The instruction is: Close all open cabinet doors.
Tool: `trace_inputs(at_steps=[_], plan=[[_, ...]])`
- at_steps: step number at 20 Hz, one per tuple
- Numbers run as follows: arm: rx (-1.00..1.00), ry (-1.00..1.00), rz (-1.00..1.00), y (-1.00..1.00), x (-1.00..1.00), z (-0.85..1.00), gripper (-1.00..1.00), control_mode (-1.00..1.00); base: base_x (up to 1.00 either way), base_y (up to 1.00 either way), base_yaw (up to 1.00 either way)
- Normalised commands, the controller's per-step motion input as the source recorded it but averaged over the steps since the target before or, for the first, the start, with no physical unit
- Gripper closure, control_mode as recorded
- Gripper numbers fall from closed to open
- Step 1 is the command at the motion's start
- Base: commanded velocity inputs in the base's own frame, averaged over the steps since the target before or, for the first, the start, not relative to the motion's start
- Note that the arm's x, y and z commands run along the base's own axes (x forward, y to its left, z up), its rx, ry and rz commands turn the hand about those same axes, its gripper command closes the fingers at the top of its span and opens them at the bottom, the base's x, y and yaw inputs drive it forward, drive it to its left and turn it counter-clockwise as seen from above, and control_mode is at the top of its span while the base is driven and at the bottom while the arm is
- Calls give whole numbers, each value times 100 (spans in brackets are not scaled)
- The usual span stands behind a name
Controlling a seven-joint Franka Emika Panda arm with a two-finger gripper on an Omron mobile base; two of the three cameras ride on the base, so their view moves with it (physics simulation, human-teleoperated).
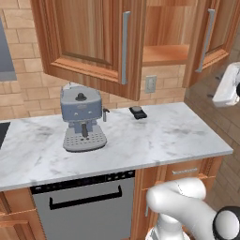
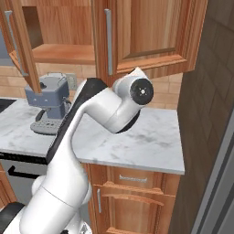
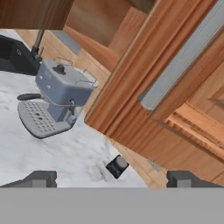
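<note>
Two cabinet doors of the wall cabinet over the counter stand open. The left door (image 1: 89, 42) (image 2: 18, 41) swings out above the coffee machine. The right door (image 1: 213, 33) (image 2: 151, 32) swings out over the counter's right end, its silver bar handle (image 3: 183, 57) close in front of the hand. My gripper (image 3: 113, 179) is open with nothing between its fingertips (image 3: 43, 178). It sits just below and in front of the right door's lower edge. My white hand (image 1: 228, 83) shows at the right edge of the left base view.
Between the doors the cabinet's bare shelf (image 1: 164, 54) is exposed. A grey coffee machine (image 1: 82, 119) (image 3: 57, 100) and a small black object (image 1: 138, 112) (image 3: 117, 166) stand on the marble counter (image 1: 178, 136). A dishwasher (image 1: 84, 206) sits below. A dark wall (image 2: 205, 114) bounds the right.
</note>
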Motion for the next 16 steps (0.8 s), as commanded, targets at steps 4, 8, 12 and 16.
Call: trace_inputs(at_steps=[4,8,12,16], plan=[[-2,-12,15,0,42,19,-100,-100,0,0,0],[0,-6,13,0,41,17,-100,-100,0,0,0],[0,-3,12,0,42,10,-100,-100,0,0,0],[0,0,8,0,48,1,-100,-100,0,0,0]])
